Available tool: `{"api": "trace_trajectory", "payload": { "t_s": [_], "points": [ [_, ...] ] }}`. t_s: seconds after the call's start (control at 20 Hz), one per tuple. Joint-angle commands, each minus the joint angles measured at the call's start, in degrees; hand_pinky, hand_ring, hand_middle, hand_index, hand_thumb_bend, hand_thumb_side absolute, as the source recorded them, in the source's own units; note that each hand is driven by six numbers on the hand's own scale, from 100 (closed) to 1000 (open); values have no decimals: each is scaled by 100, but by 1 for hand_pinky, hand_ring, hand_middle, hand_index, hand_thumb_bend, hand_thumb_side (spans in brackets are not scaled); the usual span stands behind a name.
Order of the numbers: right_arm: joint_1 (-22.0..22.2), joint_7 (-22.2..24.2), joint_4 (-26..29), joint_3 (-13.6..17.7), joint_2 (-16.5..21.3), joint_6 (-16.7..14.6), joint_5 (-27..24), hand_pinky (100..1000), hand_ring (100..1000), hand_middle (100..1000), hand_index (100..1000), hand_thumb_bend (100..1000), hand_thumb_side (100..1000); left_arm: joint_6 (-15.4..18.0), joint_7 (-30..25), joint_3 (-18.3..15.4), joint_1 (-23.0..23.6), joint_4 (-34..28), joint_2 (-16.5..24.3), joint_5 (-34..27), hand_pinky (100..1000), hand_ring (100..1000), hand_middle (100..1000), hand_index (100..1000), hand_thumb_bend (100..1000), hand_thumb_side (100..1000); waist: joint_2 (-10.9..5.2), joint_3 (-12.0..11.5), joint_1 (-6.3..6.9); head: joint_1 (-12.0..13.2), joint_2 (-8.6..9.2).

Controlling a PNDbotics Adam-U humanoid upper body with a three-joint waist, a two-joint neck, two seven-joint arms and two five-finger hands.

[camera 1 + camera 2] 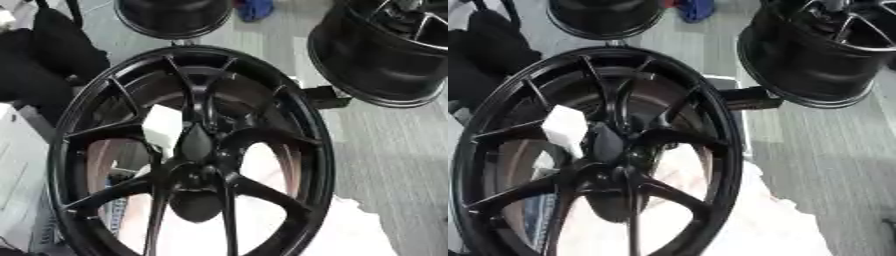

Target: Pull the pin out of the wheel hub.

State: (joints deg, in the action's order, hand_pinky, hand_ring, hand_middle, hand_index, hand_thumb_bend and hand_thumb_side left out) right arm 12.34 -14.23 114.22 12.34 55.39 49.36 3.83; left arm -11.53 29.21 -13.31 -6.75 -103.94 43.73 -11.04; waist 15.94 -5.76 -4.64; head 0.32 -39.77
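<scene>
Two head-mounted views, side by side, looking steeply down from close range at a black spoked wheel [192,150] filling most of each frame. Right eye view shifted slightly, placing the wheel further left. Shared in both: two more black rims [811,50] and grey floor [833,150] at top and right.

I see a second black rim [385,55] lying at upper right on the grey floor [394,150], and a third black rim [173,17] at top centre, cut by the frame edge. Blue item [255,9] between them at the top, can't tell what. Black bag-like bulk [48,55] at upper left. Small black block [750,98] just beside the right rim. White sheet [772,225] at lower right.
</scene>
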Motion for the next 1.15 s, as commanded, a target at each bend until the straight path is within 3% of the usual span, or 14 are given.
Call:
{"api": "trace_trajectory", "payload": {
  "t_s": [0.05, 0.1, 0.3, 0.6, 0.85, 0.95, 1.0, 1.15],
  "points": [
    [21, -499, 37, 151, 83, 260, -99, 885, 905, 868, 894, 100, 164, -3, 25, -96, -18, -61, 119, -9, 609, 461, 492, 657, 177, 275, -65, 1, 25, 24, -25],
    [4, -565, 37, 166, 75, 260, -114, 874, 894, 859, 893, 100, 151, -4, 29, -99, -18, -61, 120, -10, 609, 461, 492, 657, 177, 275, -63, 7, 26, 37, -32],
    [-168, -972, 37, 212, 72, 204, -165, 819, 838, 770, 845, 100, 280, 7, 37, -102, -37, -88, 123, -10, 609, 461, 492, 657, 177, 273, -70, 36, 42, 106, -46],
    [-251, -1537, 37, 162, 53, -535, -453, 782, 814, 733, 802, 100, 355, 9, 43, -95, -55, -120, 121, -21, 610, 461, 492, 658, 176, 273, -85, 49, 58, 133, 3],
    [-266, -1673, 37, 97, 44, -885, -464, 781, 820, 744, 795, 100, 305, 12, 35, -86, -66, -139, 125, -24, 611, 460, 492, 657, 174, 272, -97, 48, 78, 138, 30],
    [-296, -1677, 37, 101, 36, -965, -487, 766, 811, 735, 784, 100, 320, 12, 34, -84, -69, -146, 127, -25, 611, 460, 492, 657, 176, 271, -98, 50, 81, 128, 14],
    [-309, -1700, 37, 112, 38, -1008, -509, 763, 808, 731, 783, 100, 368, 12, 30, -81, -65, -150, 126, -23, 611, 460, 492, 657, 176, 272, -100, 49, 82, 113, 11],
    [-318, -1785, 37, 139, 47, -1065, -538, 765, 765, 675, 728, 100, 309, 9, 28, -85, -60, -159, 126, -17, 612, 459, 492, 657, 176, 269, -103, 37, 75, 96, 5]
  ]
}}
